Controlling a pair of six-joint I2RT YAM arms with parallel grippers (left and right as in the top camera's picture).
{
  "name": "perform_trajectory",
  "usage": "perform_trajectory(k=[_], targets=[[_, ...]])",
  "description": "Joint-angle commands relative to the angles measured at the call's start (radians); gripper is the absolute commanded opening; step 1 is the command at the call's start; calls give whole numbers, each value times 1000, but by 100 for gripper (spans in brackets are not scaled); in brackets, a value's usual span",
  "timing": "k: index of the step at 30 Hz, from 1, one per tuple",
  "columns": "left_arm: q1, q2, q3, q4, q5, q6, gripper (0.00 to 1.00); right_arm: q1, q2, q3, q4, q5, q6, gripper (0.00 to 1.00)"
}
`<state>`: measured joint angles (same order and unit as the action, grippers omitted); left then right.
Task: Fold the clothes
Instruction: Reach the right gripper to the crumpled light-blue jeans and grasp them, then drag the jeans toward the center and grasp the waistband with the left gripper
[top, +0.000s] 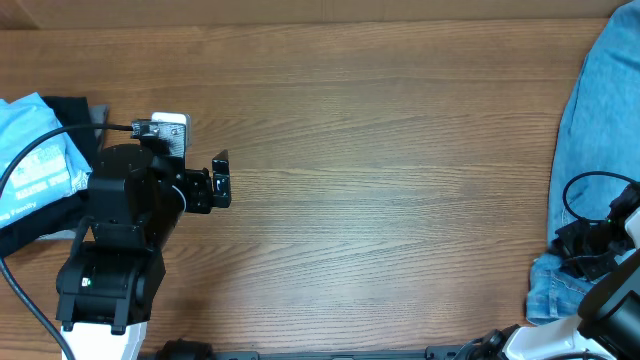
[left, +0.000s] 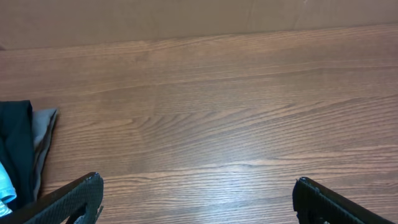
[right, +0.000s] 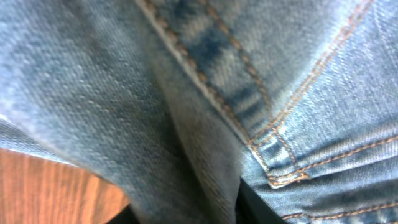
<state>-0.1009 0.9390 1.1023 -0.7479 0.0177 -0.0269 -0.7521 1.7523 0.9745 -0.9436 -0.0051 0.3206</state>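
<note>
Item: jeans (top: 598, 130), light-wash denim, lying along the right edge of the surface (top: 400, 160), running from the far right corner to the near right and partly out of frame. Handling, as judged: soft and limp, heavy for cloth, not fragile, coarse enough to resist slipping. Thick seams and hems should give the firmest hold, taken at an edge or corner rather than mid-panel. The right end effector (top: 587, 248) is down on the near end of the denim; whether it is clamped on the cloth cannot be told. The left end effector (top: 221, 182) is spread wide and empty at the left, well apart from the jeans. Overhead alone shows both arms, the garment's position and a light blue T-shirt (top: 35, 160) at the left edge. Right wrist alone shows orange double stitching and a raised fold at close range. Left wrist and overhead both show black and grey garments (left: 25, 149).
</note>
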Motion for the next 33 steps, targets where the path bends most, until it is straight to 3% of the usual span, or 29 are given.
perform_trajectory(k=[1,5,9,11,13,17,19,21,22,26,30,32,33], targets=[[-4,-3,26,12,0,-3,100,122,45,-21,20,-302,-95,32],[-4,-3,26,50,-3,-3,100,494,45,-21,107,-371,-49,36],[-4,-3,26,62,-3,-3,100,895,45,9,352,-450,44,37],[-4,-3,26,66,-3,-3,100,1086,45,77,433,-426,1,46],[-4,-3,26,72,-3,-3,100,1157,38,177,363,-310,-12,59],[-4,-3,26,82,-2,-3,100,1126,-70,447,103,-45,-41,68],[-5,-3,26,107,30,-2,100,1054,-166,554,14,59,-40,81],[-15,6,26,127,90,6,82,956,-256,591,-43,82,-40,93],[-47,19,26,121,77,8,79,880,-309,592,-68,81,-35,97],[-414,189,26,100,-28,41,81,531,-408,592,-191,-3,-36,100],[-714,445,26,92,3,-338,81,382,-404,591,-259,-5,-79,100],[-790,549,26,86,77,-360,81,378,-404,591,-257,-5,-78,100],[-812,592,26,94,126,-430,81,379,-404,591,-248,-8,-79,100]])
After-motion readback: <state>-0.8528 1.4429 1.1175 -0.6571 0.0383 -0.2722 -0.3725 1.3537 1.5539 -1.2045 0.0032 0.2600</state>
